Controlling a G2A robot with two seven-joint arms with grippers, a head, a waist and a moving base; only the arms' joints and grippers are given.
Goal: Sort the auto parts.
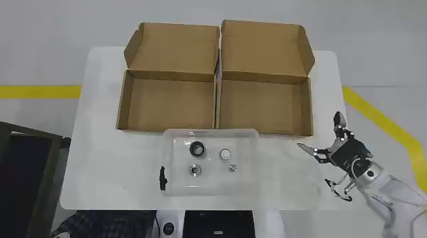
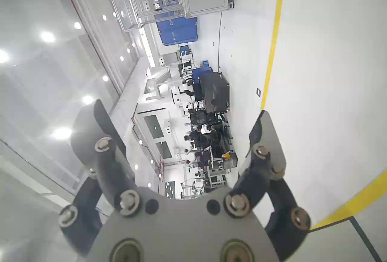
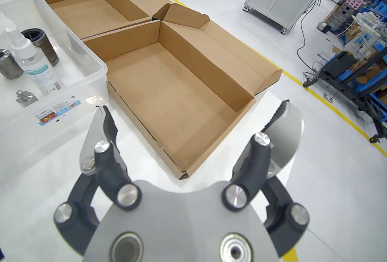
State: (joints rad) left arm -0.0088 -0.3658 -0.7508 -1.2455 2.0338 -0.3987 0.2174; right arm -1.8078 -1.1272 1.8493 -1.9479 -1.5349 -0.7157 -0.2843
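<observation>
A clear plastic bin (image 1: 210, 133) stands at the table's front middle. It holds a black cylindrical bearing (image 1: 197, 150), a small white spray bottle (image 1: 226, 153), a grey metal cylinder (image 1: 194, 171) and a small metal fitting (image 1: 233, 167). The right wrist view shows the bin (image 3: 99, 66) with the bearing (image 3: 42, 44), bottle (image 3: 33, 63), cylinder (image 3: 9, 65) and fitting (image 3: 25, 96). My right gripper (image 1: 319, 131) (image 3: 195, 106) hovers open and empty over the table's front right, beside the bin. My left gripper (image 2: 181, 108) is open and empty, pointing out into the room.
Two open cardboard boxes, left (image 1: 168, 103) and right (image 1: 263, 107), sit side by side behind the bin, both bare inside. A small black part (image 1: 161, 178) lies on the table by the bin's front left corner. The table edge is close to my right gripper.
</observation>
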